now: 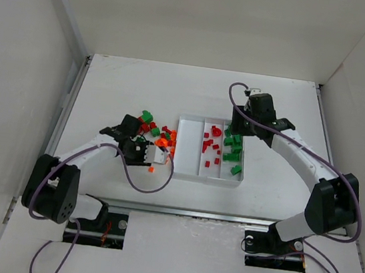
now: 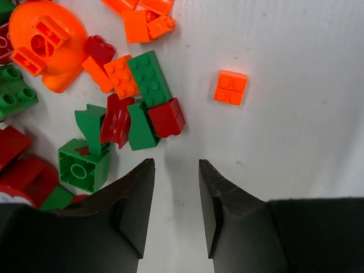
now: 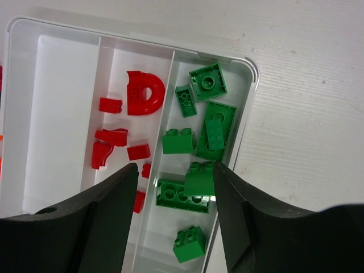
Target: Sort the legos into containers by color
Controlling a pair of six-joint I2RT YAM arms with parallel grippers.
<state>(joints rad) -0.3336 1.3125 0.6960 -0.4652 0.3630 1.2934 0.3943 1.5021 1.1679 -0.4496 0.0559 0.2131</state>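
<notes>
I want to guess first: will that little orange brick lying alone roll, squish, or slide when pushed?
Probably no squish: the orange brick looks like hard, square-edged plastic. It lies flat, studs up, so it shouldn't roll. On the smooth table it may skid if nudged.

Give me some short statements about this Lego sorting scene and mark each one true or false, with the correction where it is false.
1. The middle compartment holds only red bricks. True.
2. The left compartment holds orange bricks. False: no brick shows in it.
3. The left gripper grips a green brick. False: its jaws stand apart with nothing between them, above the bare table.
4. The right gripper hangs over the right compartment, where the green bricks lie. True.
5. One orange brick lies alone, apart from the loose pile. True.
</notes>
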